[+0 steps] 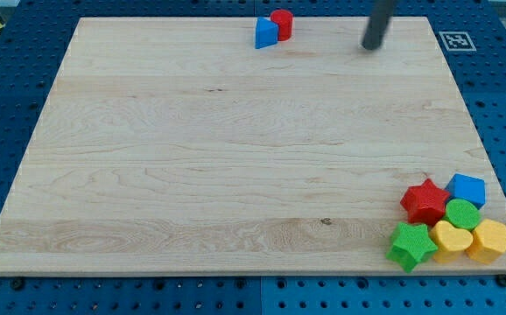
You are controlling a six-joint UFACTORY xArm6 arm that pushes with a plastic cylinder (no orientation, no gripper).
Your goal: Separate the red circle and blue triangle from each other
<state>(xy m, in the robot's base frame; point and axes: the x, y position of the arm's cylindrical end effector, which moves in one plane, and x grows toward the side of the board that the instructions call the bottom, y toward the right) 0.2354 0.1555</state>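
The red circle (282, 23) stands at the view's top edge of the wooden board (192, 157), near the middle. The blue triangle (265, 33) touches it on its lower left side. My tip (372, 45) is the lower end of the dark rod at the view's top, to the right of both blocks and apart from them by about a hand's width.
A cluster of blocks sits in the board's bottom right corner: a red star (425, 200), a blue block (467, 189), a green round block (462, 213), a green star (411, 245), a yellow heart (452, 240) and a yellow block (490, 240). A marker tag (455, 40) lies at the top right.
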